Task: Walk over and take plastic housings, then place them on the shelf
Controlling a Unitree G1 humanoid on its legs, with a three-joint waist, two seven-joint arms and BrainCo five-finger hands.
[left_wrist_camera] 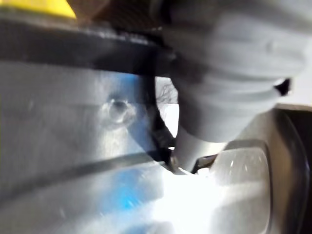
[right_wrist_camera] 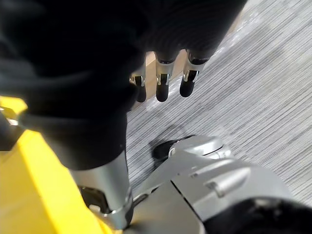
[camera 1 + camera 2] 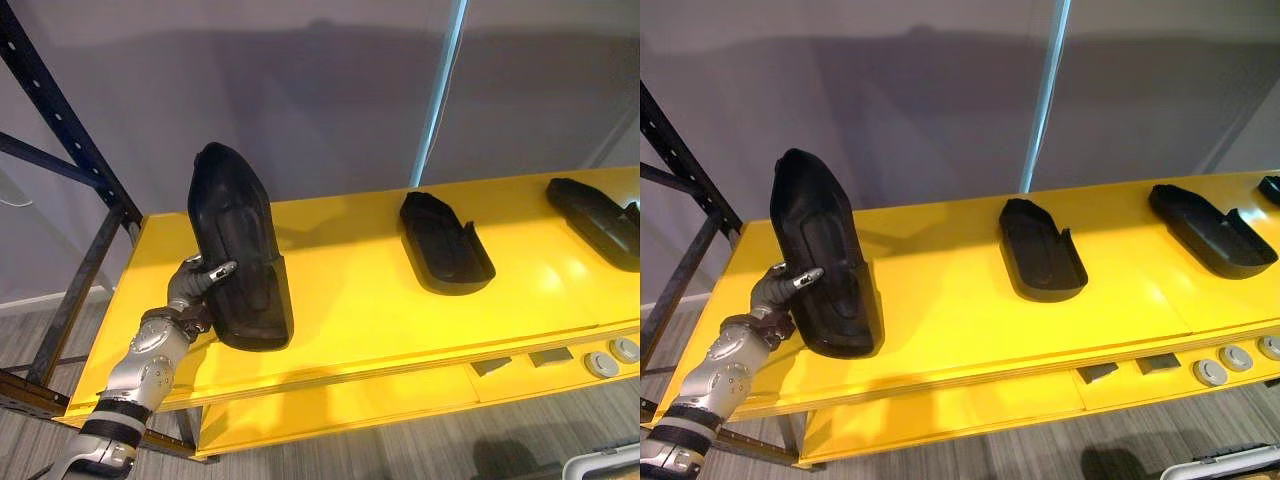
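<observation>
The right robot hand [image 2: 162,87] hangs low over the floor [image 2: 253,73], in front of the shelf [image 3: 360,300], with its fingers relaxed and apart, holding nothing. The left robot hand [image 3: 195,285] is at the shelf's front left corner, clamped on the rim of the held housing [image 3: 235,240], with the thumb over the inner face. This housing stands steeply. Its wide end is down at the shelf's front edge, seemingly touching it, and its narrow end points up towards the wall. To lay it flat, I judge the top must tip away from the hand, towards the back of the shelf. Further along the shelf lie the second housing [image 3: 445,245] and the third housing [image 3: 595,220], well apart.
</observation>
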